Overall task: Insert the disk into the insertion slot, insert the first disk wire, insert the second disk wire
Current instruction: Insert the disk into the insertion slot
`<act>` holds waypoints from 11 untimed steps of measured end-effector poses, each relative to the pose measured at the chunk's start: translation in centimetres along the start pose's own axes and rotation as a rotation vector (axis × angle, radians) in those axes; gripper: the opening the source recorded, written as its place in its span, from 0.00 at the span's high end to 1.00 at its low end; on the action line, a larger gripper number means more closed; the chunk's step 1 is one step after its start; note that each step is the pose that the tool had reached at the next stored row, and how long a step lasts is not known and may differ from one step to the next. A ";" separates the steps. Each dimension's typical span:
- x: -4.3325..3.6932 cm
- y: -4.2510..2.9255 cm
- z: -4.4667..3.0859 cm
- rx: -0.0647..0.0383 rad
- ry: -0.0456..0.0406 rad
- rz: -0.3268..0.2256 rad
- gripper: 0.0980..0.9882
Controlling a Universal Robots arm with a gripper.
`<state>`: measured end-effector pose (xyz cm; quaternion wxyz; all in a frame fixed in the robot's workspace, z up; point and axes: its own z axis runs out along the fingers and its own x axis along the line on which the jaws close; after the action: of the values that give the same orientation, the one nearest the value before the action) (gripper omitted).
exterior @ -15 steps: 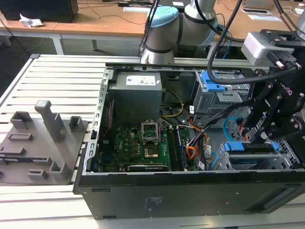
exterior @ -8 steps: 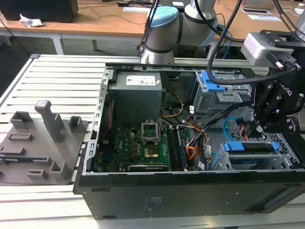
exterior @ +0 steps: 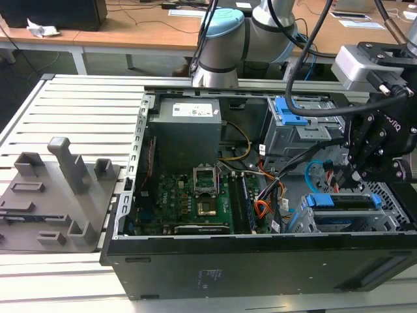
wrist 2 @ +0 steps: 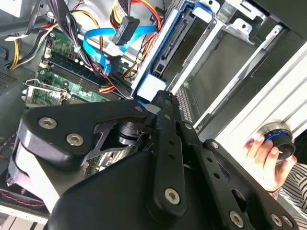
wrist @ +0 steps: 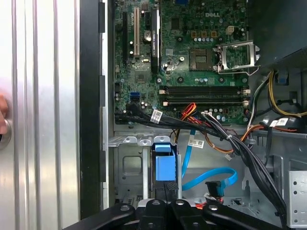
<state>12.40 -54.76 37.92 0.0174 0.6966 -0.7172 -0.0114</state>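
Note:
The disk [exterior: 344, 202], in its bright blue frame, sits on edge inside the insertion slot [exterior: 396, 212], the low perforated grey cage at the case's front right corner. My gripper [exterior: 358, 175] hangs just above the disk's end, fingers close together and shut. In the first wrist view the frame's blue tab [wrist: 165, 166] lies right beyond my fingertips [wrist: 166, 190]. The second disk wire [wrist: 211, 178], a light blue loop with a dark plug, lies loose beside the cage. The first disk wire [wrist 2: 129, 23], red and orange strands with a dark plug, hangs free nearby.
A taller cage with blue latches [exterior: 294, 122] stands behind the slot. The motherboard [exterior: 195, 203] and power supply [exterior: 186, 130] fill the case's left half. Black cable bundles [wrist: 201, 127] cross near the cage. A person's hand [wrist 2: 266, 160] rests on a round knob outside the case. Grey fixtures [exterior: 65, 189] sit on the table.

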 end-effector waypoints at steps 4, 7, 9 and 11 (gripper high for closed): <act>-0.02 -0.37 1.25 -0.003 0.0004 0.000 0.99; -0.04 -0.47 1.94 -0.004 0.0004 0.000 0.99; -0.04 -0.59 2.43 -0.004 0.0005 0.000 0.99; -0.05 -0.75 2.70 -0.004 0.0005 0.000 0.99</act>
<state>13.04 -54.75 35.19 0.0190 0.6965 -0.7172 -0.0128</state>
